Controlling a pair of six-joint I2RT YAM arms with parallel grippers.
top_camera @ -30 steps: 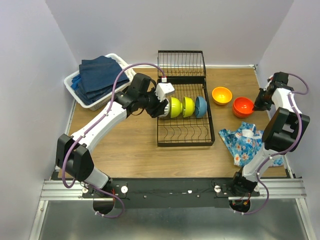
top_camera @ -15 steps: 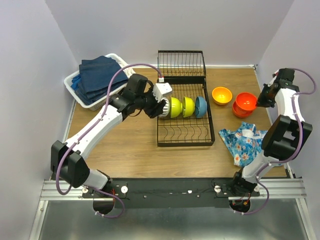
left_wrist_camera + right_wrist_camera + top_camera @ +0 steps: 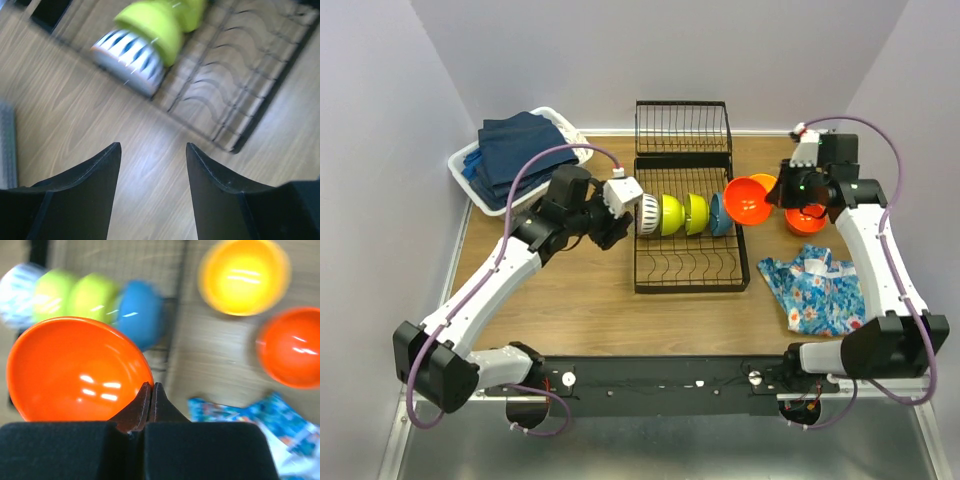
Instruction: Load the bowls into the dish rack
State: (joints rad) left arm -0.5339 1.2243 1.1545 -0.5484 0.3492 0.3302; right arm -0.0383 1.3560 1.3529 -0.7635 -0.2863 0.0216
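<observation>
The black wire dish rack [image 3: 690, 270] holds a white ribbed bowl [image 3: 646, 213], two lime-yellow bowls [image 3: 669, 214] and a blue bowl [image 3: 721, 213], all standing on edge in a row. My left gripper [image 3: 622, 222] is open and empty just left of the white bowl [image 3: 127, 52]. My right gripper [image 3: 776, 194] is shut on the rim of a red-orange bowl [image 3: 748, 198] and holds it above the rack's right edge, next to the blue bowl [image 3: 142, 312]. The orange-yellow bowl [image 3: 243, 275] and the second red-orange bowl [image 3: 808, 215] sit on the table to the right.
A floral blue cloth [image 3: 820, 290] lies at the right front. A white basket of navy towels [image 3: 510, 160] stands at the back left. The rack's smaller hinged section [image 3: 682, 125] stands behind the main rack.
My right gripper lifted one red-orange bowl off the stack and carried it left to the rack's right edge. My left gripper let go of the white bowl and drew back left.
</observation>
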